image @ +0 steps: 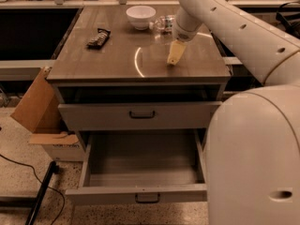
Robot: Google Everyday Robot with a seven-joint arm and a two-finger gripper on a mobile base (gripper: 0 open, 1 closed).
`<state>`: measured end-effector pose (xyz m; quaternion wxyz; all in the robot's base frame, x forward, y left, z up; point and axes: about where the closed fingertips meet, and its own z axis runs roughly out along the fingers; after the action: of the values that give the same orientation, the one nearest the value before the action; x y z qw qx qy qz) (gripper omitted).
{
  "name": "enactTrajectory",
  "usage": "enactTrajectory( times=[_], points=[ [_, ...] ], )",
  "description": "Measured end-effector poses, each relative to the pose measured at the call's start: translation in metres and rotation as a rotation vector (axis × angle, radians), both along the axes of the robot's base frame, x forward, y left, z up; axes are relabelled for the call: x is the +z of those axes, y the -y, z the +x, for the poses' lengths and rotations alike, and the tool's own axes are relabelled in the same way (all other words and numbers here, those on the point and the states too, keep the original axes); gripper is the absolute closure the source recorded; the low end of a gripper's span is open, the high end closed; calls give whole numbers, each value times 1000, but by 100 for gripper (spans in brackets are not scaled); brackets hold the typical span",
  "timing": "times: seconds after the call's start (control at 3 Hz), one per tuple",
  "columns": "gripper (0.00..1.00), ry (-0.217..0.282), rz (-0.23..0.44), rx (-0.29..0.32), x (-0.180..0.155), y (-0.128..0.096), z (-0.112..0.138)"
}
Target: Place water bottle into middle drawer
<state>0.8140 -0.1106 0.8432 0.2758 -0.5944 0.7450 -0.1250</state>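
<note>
One drawer (143, 172) stands pulled wide open low in the cabinet, under a drawer (140, 115) that is nearly closed; I take the open one to be the middle drawer, and it looks empty. The water bottle (164, 22) is not in hand yet. It lies on its side at the back of the surface (117, 62), just right of the white bowl (140, 17).

The gripper (173, 59) hangs pointing down over the surface, nearer the front edge than the bottle and a little to its right. The two are apart, with bare wood between them. Whether the gripper is open or shut I cannot tell from where I stand, but the bottle is plainly not in it.

The step in hand is the reach and grasp. To do it well, I would bring the gripper back toward the bottle and close across the ribbed body, not along its length. It should come in from the side away from the bowl, since a round bottle rolls at a nudge. The dark packet (98, 36) at the left is well out of the way.
</note>
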Motion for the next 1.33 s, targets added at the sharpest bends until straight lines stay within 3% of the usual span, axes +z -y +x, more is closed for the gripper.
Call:
enactTrajectory(
  times=[1.33],
  points=[
    [0,-2,-1,3,3,-4,4]
  ],
)
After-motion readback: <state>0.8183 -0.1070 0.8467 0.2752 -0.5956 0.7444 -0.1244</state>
